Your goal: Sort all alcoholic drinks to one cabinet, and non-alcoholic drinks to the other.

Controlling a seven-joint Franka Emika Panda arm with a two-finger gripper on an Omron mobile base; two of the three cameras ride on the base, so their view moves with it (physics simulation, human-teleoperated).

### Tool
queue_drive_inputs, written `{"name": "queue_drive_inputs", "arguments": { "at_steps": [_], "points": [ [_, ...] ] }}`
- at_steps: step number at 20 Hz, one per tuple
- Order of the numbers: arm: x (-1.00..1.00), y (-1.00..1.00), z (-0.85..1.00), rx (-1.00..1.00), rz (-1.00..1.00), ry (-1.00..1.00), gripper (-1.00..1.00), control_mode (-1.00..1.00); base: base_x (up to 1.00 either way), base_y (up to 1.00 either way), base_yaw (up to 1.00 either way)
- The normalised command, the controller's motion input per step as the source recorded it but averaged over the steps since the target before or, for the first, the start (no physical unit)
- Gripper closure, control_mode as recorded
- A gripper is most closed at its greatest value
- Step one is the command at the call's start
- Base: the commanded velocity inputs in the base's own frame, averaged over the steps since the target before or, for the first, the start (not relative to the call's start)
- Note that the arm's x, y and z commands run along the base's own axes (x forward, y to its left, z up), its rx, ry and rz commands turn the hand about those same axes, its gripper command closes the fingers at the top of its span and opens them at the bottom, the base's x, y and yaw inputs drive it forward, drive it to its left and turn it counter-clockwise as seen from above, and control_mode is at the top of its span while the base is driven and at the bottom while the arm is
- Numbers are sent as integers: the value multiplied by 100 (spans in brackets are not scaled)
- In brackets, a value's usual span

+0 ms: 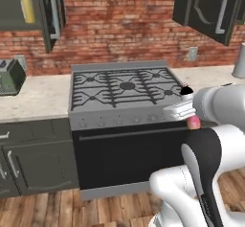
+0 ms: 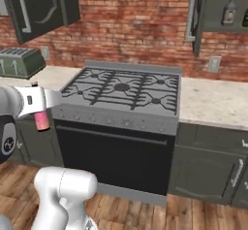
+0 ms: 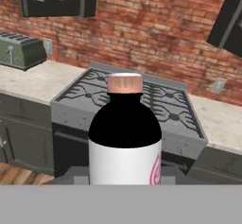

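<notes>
We see the small slim black bottle (image 1: 193, 122) with a pink cap and a white label clamped in the gripper (image 1: 184, 110). The white fingers are closed across its middle, and it is carried in the air in front of the stove, low beside the oven front. In the hand view the bottle (image 3: 125, 133) stands close before the camera, with its pink end, black section and white label one after the other. From the right base view the pink end (image 2: 42, 121) hangs just below the gripper (image 2: 38, 100).

Ahead of it lies the steel gas stove (image 1: 122, 89) with black grates, set over a dark oven door between pale stone counters (image 1: 38, 96).

Up on the left, the dark grey-green wall cabinet (image 1: 12, 22) is open. Its door (image 1: 52, 10) with a long pale bar handle is swung out, and a tall yellow bottle (image 1: 27, 5) with a white cap stands inside.

Up on the right, a second dark cabinet (image 2: 218, 27) is also open and holds a grey glass bottle (image 2: 229, 8) with a red cap. Something dark sits just beside that bottle at the frame's edge, cut off so that we cannot tell what it is.

A green-grey toaster (image 1: 10, 75) rests on the left counter against the red brick wall (image 1: 119, 25).
</notes>
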Motion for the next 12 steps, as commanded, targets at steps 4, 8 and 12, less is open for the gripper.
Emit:
{"name": "queue_drive_inputs", "arguments": {
  "at_steps": [4, 8, 12],
  "points": [
    [0, 0, 0, 0, 0, 0, 100, 100, -11, 85, -5],
    [0, 0, 0, 0, 0, 0, 100, 100, -26, 96, -9],
    [0, 0, 0, 0, 0, 0, 100, 100, -11, 100, -9]
  ]
}}
